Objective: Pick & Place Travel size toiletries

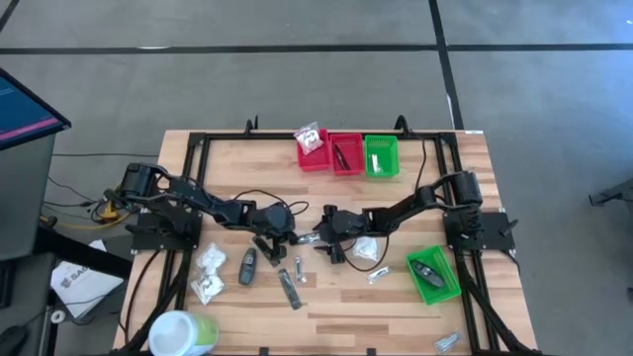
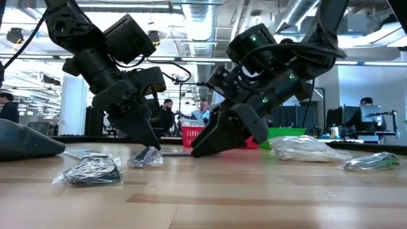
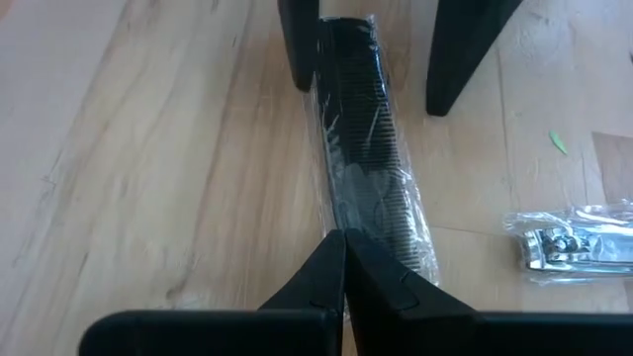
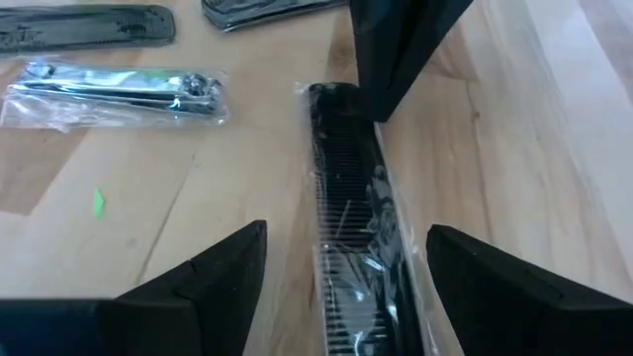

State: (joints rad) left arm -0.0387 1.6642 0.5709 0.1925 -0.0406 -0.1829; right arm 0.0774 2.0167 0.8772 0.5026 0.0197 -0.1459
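A black comb in a clear wrapper lies flat on the wood between my two grippers, also seen in the right wrist view and as a small pale streak from above. My left gripper is shut at one end of the comb. My right gripper is open, its fingers standing on either side of the comb's other end without touching it. In the low view both grippers point down at the table, left and right. My left gripper is shut on the comb's end nearest its wrist, coming slanting down from the table's left side, fingers along the comb. The closed fingertips hide whether they pinch the comb itself or only its wrapper. The comb lies flat on the table.
A wrapped nail clipper lies close beside the comb. White packets, a dark oval and a dark stick lie nearby. Red bins and a green bin stand at the far edge, another green bin right, a tub near-left.
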